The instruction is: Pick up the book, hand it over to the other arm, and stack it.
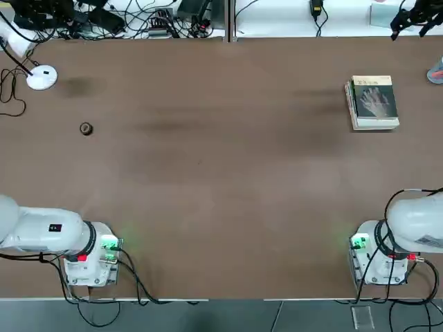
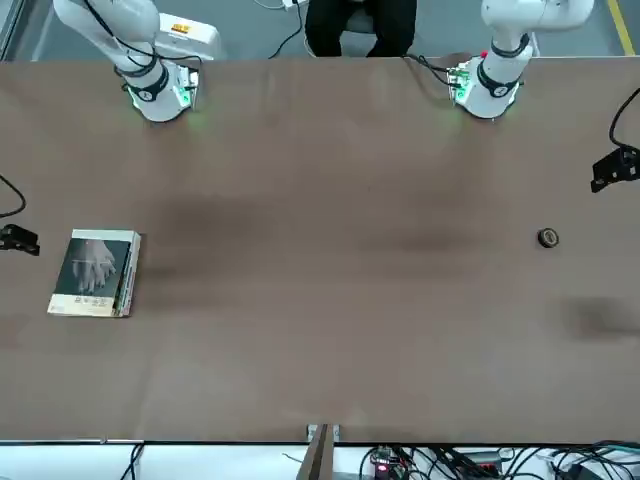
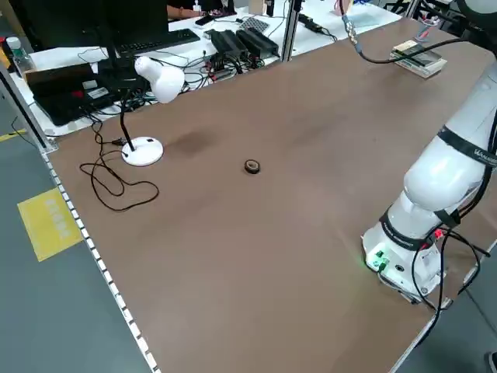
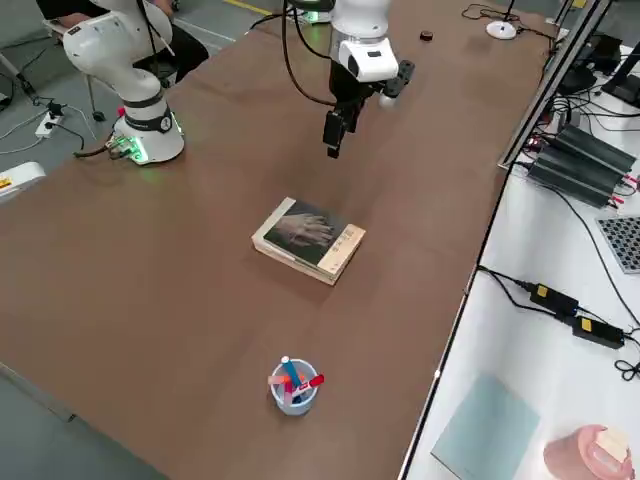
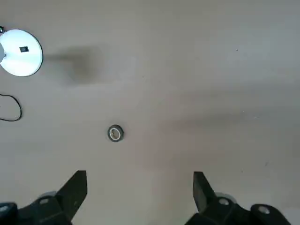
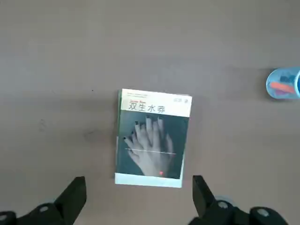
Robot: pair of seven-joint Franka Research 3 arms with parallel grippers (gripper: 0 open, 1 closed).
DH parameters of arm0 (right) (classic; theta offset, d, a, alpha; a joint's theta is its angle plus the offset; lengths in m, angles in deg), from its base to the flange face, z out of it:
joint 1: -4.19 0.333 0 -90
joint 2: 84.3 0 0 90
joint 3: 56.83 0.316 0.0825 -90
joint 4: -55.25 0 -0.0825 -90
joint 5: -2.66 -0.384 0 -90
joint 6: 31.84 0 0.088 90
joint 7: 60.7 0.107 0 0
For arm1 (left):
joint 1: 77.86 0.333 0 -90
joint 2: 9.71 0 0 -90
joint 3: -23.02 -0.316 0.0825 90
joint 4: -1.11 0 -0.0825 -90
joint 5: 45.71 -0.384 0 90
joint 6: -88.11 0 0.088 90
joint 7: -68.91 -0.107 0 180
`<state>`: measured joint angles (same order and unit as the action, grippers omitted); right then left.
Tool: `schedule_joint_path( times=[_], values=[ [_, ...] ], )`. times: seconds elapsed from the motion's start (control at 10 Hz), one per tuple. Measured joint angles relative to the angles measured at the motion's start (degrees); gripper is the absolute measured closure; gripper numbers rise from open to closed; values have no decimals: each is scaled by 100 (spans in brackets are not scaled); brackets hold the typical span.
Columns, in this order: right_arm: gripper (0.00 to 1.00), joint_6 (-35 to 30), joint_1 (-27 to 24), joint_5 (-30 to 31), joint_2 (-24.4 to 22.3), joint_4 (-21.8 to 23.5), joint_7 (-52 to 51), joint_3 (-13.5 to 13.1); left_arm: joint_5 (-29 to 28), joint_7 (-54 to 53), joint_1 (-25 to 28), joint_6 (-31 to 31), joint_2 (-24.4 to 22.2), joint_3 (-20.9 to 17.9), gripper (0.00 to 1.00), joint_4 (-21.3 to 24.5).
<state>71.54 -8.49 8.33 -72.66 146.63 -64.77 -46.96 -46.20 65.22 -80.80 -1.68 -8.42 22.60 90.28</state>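
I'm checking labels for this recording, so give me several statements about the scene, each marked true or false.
1. The left claw is open and holds nothing. True.
2. The right claw is gripping the book with the hand picture. False: it is open and empty, and the book lies on top of a stack on the table.
3. The cup holding pens stands on the robot's right half of the table. True.
4. The small dark ring lies on top of the book. False: it lies on the table, on the robot's left half.
5. The book's cover shows a pale hand. True.
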Motion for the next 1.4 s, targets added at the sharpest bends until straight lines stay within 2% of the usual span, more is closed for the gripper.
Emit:
schedule_joint_path(
  times=[0.9, 1.4],
  values=[
    [0, -543, 97, -7, -476, 31, 428, -80, 0, -57, -1, -7, -2, 3, 0, -7],
    [0, -894, 439, -7, -690, -106, 744, -82, 0, -58, -5, -9, -3, 9, 0, -16]
  ],
)
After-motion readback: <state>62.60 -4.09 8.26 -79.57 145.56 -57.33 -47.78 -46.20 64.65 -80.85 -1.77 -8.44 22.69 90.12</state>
